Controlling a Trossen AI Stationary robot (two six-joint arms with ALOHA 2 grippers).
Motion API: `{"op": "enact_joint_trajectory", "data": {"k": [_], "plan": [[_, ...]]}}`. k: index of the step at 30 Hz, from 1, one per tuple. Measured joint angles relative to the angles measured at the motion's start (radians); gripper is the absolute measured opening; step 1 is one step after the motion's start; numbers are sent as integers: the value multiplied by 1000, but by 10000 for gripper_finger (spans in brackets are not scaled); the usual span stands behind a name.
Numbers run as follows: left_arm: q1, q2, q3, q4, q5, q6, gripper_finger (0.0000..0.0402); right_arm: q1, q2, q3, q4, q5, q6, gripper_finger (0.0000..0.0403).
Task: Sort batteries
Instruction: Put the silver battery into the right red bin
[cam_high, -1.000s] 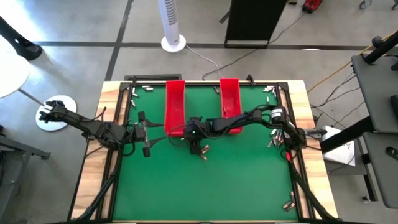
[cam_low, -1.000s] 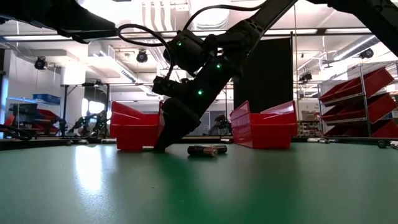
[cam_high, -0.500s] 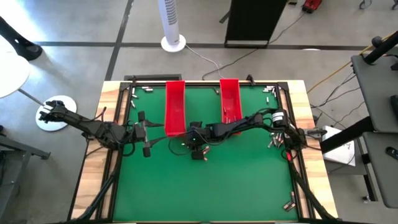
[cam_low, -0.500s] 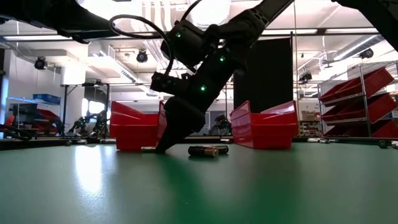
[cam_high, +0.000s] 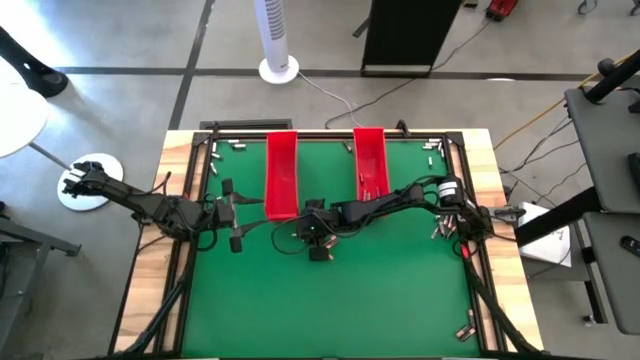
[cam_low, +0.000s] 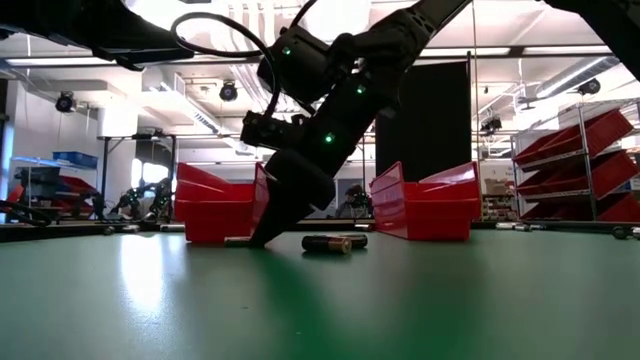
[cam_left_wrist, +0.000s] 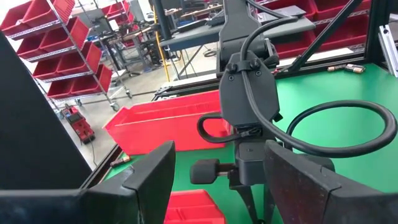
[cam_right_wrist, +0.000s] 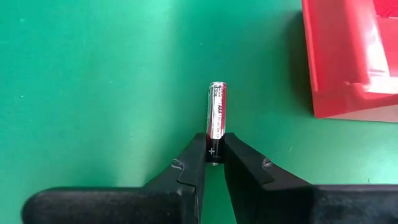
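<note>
A slim battery (cam_right_wrist: 216, 115) lies on the green mat (cam_right_wrist: 93, 74), close to the near corner of a red tray (cam_right_wrist: 348, 56). My right gripper (cam_right_wrist: 213, 163) is shut on it, reaching down on a slant at the table's middle (cam_low: 262, 238). Two more batteries (cam_low: 330, 243) lie on the mat just beside it. My left gripper (cam_high: 238, 214) hangs open above the mat's left part, holding nothing, and faces the right arm's wrist (cam_left_wrist: 249, 106). My right gripper pinches the battery's plus end (cam_right_wrist: 213, 149) between its two fingertips. The fingers come from above on a slant and lie along the battery. The rest of the battery sticks out ahead of the fingertips and lies flat on the mat.
Two long red trays (cam_high: 282, 175) (cam_high: 371, 165) stand side by side at the far middle of the mat. Loose batteries lie along the frame at the far left (cam_high: 225, 143), far right (cam_high: 433, 150), right edge (cam_high: 440, 225) and near right (cam_high: 465, 325). The near half of the mat is bare green.
My right arm has swung a little toward the table's near edge, still across the right tray's near end, with its fingertips staying low on the mat.
</note>
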Motion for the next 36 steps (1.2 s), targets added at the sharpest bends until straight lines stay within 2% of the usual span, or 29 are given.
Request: {"op": "enact_joint_trajectory", "data": {"k": [16,36], "plan": [[0,0,0,1,0,0,222,-3,-7,-1,-8,-6,15,30],[0,0,0,1,0,8,222,-1,-145,-7,-59,26,42,28]]}}
